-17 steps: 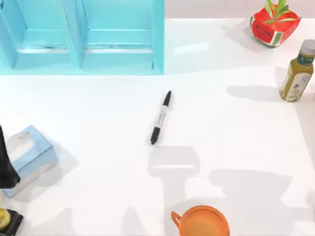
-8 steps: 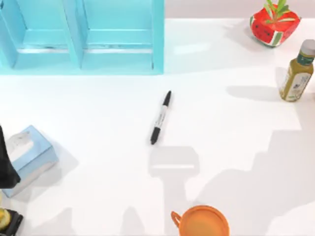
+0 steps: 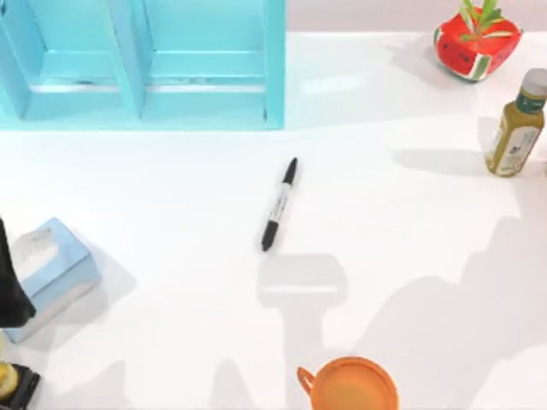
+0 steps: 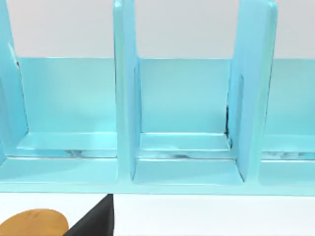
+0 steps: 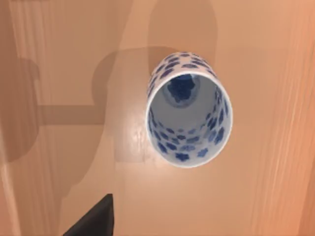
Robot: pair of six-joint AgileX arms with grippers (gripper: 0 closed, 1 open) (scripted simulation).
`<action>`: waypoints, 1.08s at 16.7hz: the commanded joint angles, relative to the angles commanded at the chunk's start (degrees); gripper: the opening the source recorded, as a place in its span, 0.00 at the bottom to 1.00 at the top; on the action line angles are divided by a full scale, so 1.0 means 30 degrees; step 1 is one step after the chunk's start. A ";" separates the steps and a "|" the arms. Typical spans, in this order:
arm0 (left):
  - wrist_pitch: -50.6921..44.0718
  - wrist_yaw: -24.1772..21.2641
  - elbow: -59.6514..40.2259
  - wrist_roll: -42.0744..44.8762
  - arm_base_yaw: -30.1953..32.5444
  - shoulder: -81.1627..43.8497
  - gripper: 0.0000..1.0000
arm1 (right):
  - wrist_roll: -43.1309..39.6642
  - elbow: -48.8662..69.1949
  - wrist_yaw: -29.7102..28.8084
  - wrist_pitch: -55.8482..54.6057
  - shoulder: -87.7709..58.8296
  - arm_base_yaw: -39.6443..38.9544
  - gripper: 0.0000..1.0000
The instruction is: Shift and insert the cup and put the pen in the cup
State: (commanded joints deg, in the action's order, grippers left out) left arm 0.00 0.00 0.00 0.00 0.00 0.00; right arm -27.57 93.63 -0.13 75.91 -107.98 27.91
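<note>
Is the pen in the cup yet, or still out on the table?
Out. The pen lies flat on the white table; the cup interior looks empty.

The pen (image 3: pixel 279 204), a slim black marker with a white labelled middle section, lies flat on the white counter (image 3: pixel 410 256) near its middle, running diagonally, one end toward the far side and slightly right, the other nearer and left. The cup (image 5: pixel 189 109), small, white, handleless and covered in a dense blue pattern, stands upright on a wooden surface (image 5: pixel 74 73), its open mouth toward the right wrist camera, blue marks showing inside.
</note>
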 joint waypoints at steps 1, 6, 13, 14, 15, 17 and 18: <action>0.0000 0.0000 0.0000 0.0000 0.0000 0.0000 1.00 | 0.0011 -0.0044 0.0001 -0.0048 -0.0014 0.0009 1.00; 0.0000 0.0000 0.0000 0.0000 0.0000 0.0000 1.00 | 0.0054 -0.2209 0.0001 -0.2689 -0.0525 0.0029 1.00; 0.0000 0.0000 0.0000 0.0000 0.0000 0.0000 1.00 | 0.0057 -0.5734 -0.0003 -0.7140 -0.1447 0.0043 1.00; 0.0000 0.0000 0.0000 0.0000 0.0000 0.0000 1.00 | 0.0056 -0.5763 -0.0003 -0.7176 -0.1458 0.0043 1.00; 0.0000 0.0000 0.0000 0.0000 0.0000 0.0000 1.00 | 0.0056 -0.5763 -0.0003 -0.7176 -0.1458 0.0043 1.00; 0.0000 0.0000 0.0000 0.0000 0.0000 0.0000 1.00 | 0.0056 -0.5763 -0.0003 -0.7176 -0.1458 0.0043 1.00; 0.0000 0.0000 0.0000 0.0000 0.0000 0.0000 1.00 | 0.0056 -0.5763 -0.0003 -0.7176 -0.1458 0.0043 0.92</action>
State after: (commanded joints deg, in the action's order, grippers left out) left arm 0.00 0.00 0.00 0.00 0.00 0.00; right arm -27.40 76.34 -0.14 54.38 -112.36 28.04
